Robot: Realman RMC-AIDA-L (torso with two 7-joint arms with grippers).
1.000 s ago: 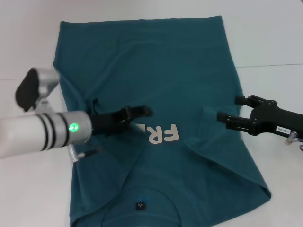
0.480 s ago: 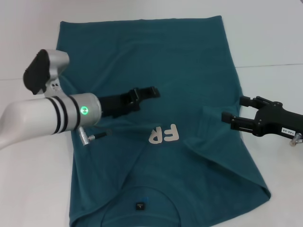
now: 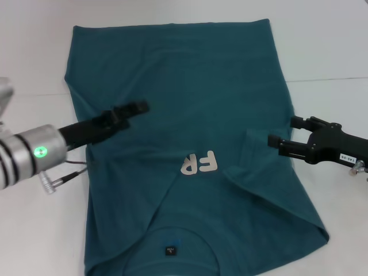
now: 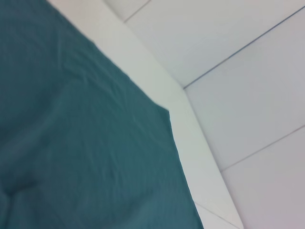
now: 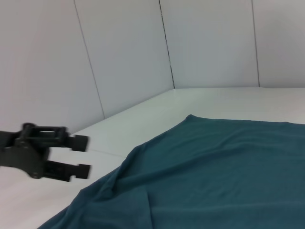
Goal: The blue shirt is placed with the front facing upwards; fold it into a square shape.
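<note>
- Blue shirt [image 3: 190,126]: soft teal cotton, creased, white block letters, spread on white table [image 3: 322,46].
- Left gripper [image 3: 135,108]: above shirt's left part, pincer state can't tell.
- Right gripper [image 3: 282,138]: at shirt's right edge, fingers apart, empty.

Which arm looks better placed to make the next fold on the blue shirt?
Probably the right. The right gripper hangs open at the blue shirt's edge, beside the tucked sleeve. The left gripper is over the cloth's left part, a little in from the edge.
</note>
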